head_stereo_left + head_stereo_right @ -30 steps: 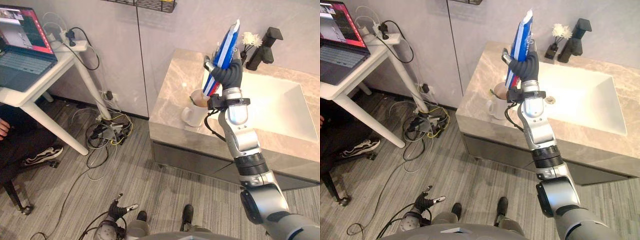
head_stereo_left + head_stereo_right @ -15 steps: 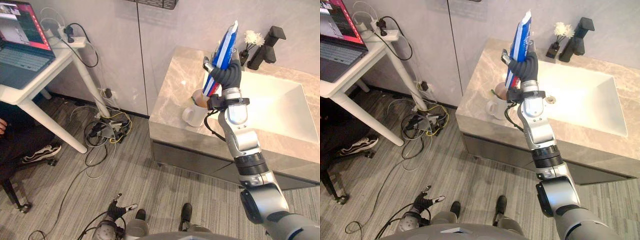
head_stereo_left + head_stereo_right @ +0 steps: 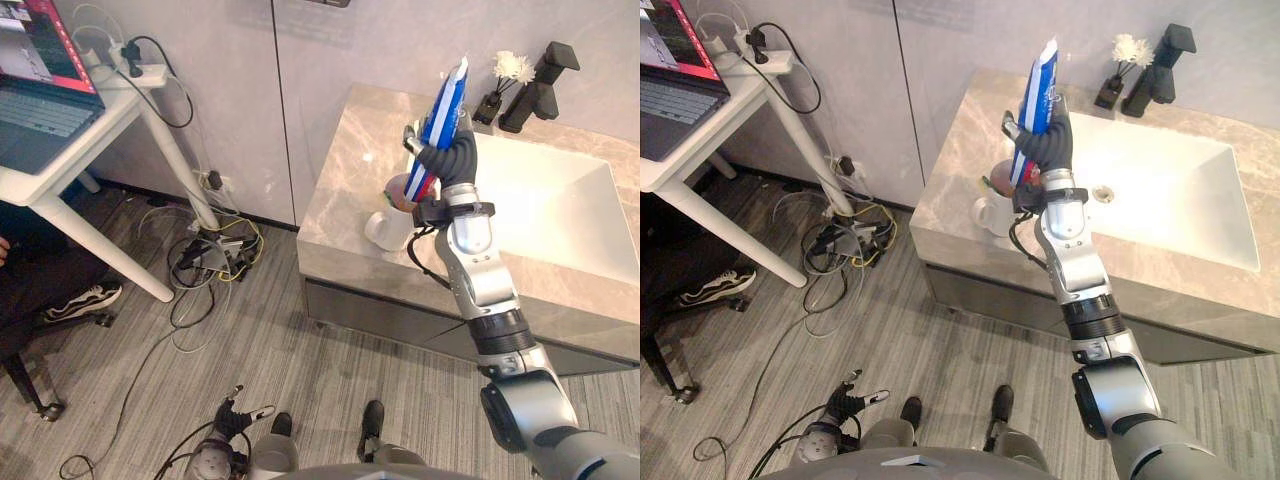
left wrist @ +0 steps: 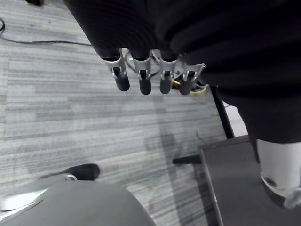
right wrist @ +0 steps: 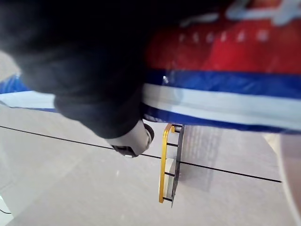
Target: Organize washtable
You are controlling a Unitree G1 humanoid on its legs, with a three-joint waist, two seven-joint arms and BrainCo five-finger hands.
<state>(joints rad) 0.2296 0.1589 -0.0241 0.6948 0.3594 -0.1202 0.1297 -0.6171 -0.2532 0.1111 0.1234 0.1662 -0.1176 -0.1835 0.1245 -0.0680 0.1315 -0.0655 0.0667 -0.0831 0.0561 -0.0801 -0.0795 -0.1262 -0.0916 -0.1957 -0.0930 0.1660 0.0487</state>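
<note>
Above white mug (image 3: 384, 229), right robot hand (image 3: 453, 160) grips toothpaste tube (image 3: 442, 108) near-upright.

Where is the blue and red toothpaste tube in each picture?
Left eye view: upper middle, the toothpaste tube sticks up in the right robot hand, above the white mug.
Right eye view: upper middle, same grip, above the same mug.
Right wrist view: its red, white and blue side, very close.
Left wrist view: grey floor past the left robot hand.
Shared landmark: the white mug, in both eye views.
</note>
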